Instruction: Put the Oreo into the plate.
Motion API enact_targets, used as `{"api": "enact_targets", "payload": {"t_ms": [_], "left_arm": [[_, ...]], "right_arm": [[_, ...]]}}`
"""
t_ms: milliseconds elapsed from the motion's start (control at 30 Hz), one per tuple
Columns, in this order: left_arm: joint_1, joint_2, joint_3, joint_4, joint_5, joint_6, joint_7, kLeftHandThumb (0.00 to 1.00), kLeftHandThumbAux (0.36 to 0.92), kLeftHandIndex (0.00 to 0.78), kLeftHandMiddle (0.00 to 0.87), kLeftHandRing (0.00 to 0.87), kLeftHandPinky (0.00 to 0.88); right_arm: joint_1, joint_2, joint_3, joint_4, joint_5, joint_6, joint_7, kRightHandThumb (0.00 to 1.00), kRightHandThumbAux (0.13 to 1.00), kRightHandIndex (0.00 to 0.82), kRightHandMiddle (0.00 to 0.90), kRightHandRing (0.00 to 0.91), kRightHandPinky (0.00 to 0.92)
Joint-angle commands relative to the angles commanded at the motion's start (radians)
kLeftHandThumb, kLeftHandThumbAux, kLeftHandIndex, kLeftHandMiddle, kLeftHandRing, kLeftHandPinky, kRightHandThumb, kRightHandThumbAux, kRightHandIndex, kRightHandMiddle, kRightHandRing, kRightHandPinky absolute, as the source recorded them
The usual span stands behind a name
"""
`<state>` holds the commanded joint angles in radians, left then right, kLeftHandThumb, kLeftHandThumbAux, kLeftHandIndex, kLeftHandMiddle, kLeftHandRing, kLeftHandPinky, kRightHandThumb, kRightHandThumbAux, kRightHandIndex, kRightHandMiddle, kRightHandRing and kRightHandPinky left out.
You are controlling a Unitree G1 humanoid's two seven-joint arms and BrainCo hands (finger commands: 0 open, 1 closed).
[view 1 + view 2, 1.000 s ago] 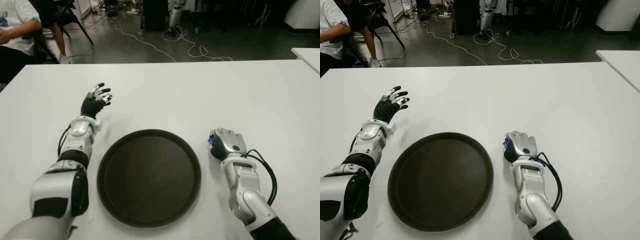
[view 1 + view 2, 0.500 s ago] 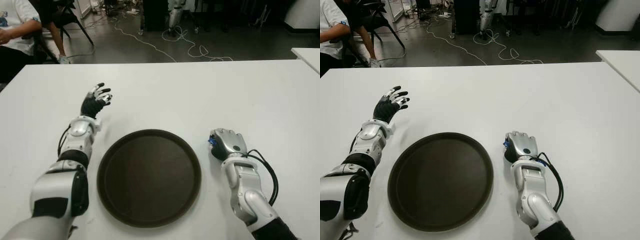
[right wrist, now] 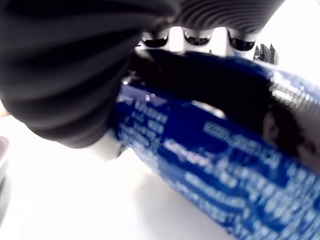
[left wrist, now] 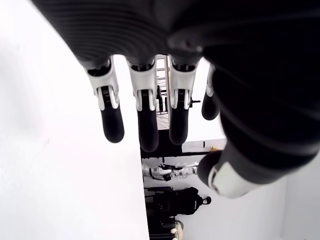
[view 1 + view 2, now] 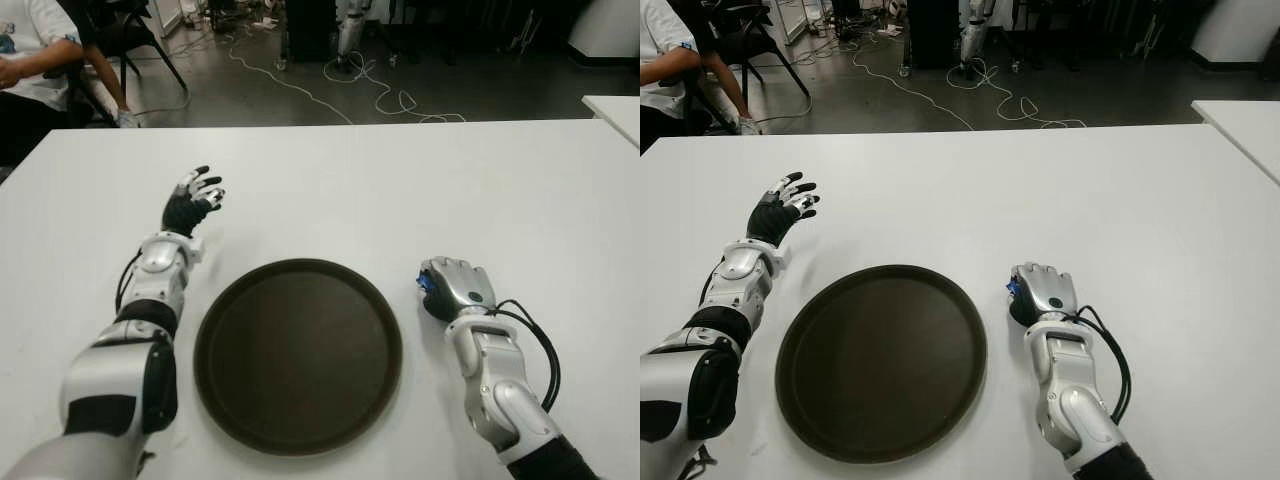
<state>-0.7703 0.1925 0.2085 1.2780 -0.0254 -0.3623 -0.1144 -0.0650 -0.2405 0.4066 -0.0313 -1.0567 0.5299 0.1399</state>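
1. I see the white table (image 5: pixel 330 190) spread under both arms, with the round dark brown plate (image 5: pixel 298 354) just to the inner side of my right hand (image 5: pixel 455 287) and still empty.
2. My right forearm lies along the table pointing away from me, knuckles up, palm turned down over the packet. The fingers are curled and clamped round it, as the right wrist view shows.
3. My left hand (image 5: pixel 191 203) shows on the far side of the plate from the right one, fingers spread and holding nothing.
4. The blue foil-wrapped Oreo packet (image 3: pixel 210 165) sits inside the right fist; only a small blue end (image 5: pixel 423 283) peeks out on the plate side of the hand.
5. I judge the packet light, its wrapper slick and crinkly, and the biscuits inside brittle. I would hold it across the middle of its length with moderate squeeze only, since a hard grip could crack the contents and a loose one lets the foil slide.
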Motion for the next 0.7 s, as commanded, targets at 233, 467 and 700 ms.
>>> {"api": "enact_targets", "payload": {"t_ms": [233, 467, 700], "left_arm": [[-0.001, -0.004, -0.001, 0.000, 0.000, -0.001, 0.007, 0.003, 0.736, 0.124, 0.218, 0.222, 0.235], [-0.003, -0.009, 0.002, 0.000, -0.003, 0.001, 0.008, 0.000, 0.736, 0.129, 0.222, 0.228, 0.238], [-0.003, -0.012, 0.003, -0.001, -0.004, -0.002, 0.008, 0.020, 0.725, 0.126, 0.219, 0.227, 0.239]], "right_arm": [[0.004, -0.007, -0.005, -0.008, 0.005, -0.013, -0.014, 0.690, 0.732, 0.428, 0.681, 0.691, 0.674], [0.002, -0.021, -0.012, -0.032, -0.001, -0.016, -0.003, 0.690, 0.731, 0.429, 0.684, 0.687, 0.669], [0.002, -0.037, -0.006, -0.056, -0.013, -0.021, 0.009, 0.689, 0.731, 0.428, 0.675, 0.675, 0.659]]}}
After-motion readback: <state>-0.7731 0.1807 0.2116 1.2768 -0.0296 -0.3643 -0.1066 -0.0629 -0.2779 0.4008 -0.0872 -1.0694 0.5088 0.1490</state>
